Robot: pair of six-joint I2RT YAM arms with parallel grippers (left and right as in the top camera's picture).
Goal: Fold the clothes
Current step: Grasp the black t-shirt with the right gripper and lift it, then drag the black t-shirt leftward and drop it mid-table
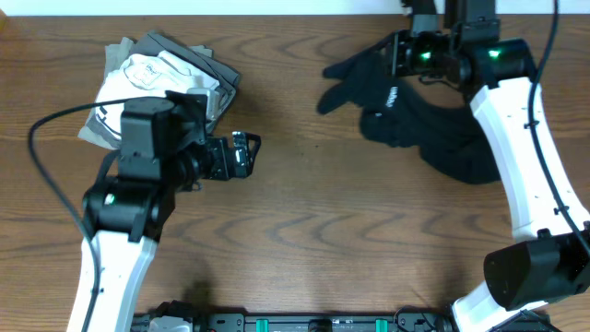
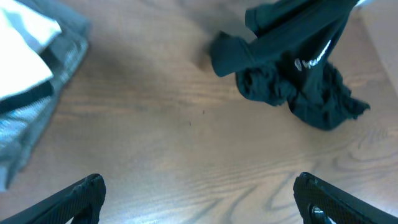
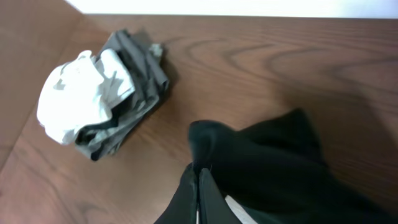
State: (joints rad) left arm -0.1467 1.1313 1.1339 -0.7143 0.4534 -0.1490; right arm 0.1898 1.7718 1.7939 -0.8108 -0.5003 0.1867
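The black shirt (image 1: 419,124) lies crumpled at the back right of the table, with a small white mark showing. One part of it is lifted and stretched to the left. My right gripper (image 1: 403,57) is shut on that lifted black fabric; in the right wrist view the fingers (image 3: 199,177) are pressed together on the shirt (image 3: 273,162). My left gripper (image 1: 247,152) is open and empty over bare wood at the left centre, well apart from the shirt. In the left wrist view its fingers (image 2: 199,194) are spread wide and the shirt (image 2: 298,74) hangs ahead.
A pile of folded white and grey garments (image 1: 161,78) sits at the back left, also visible in the left wrist view (image 2: 25,62) and the right wrist view (image 3: 93,102). A black cable loops by the left arm. Bare wood table (image 1: 350,221) lies between the arms.
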